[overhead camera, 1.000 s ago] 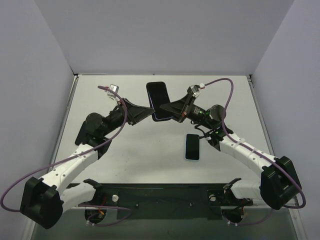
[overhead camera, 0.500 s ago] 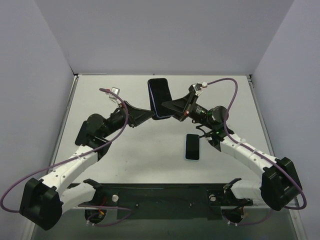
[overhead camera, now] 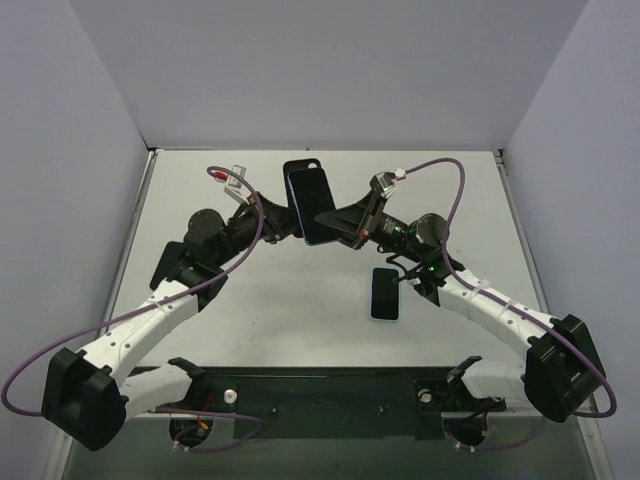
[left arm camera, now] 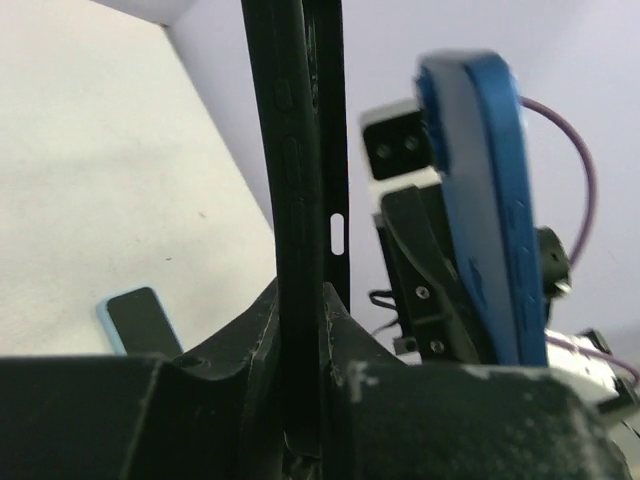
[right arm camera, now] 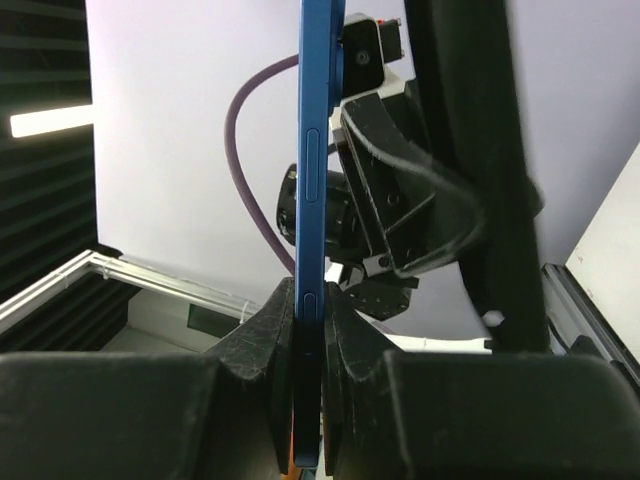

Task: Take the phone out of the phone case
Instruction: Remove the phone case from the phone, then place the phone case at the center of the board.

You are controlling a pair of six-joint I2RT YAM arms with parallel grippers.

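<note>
Left gripper [left arm camera: 300, 305], as we saw it from its own wrist camera: its two fingers were pressed against the thin edge of the black phone case [left arm camera: 298, 150], which stood upright between them. From above, we placed this gripper and the case over the far middle of the table [overhead camera: 300, 320], raised off its surface, with the case's camera opening at its far end. Right gripper [right arm camera: 312, 300]: we found it clamped on the blue-edged phone [right arm camera: 318, 140], seen edge-on and upright. In the left wrist view we observed a clear gap between phone and case. In the overhead view the two overlapped, the phone nearer the arms' bases. A second phone [overhead camera: 385, 293], pale blue, lay flat on the table beside the right arm.
</note>
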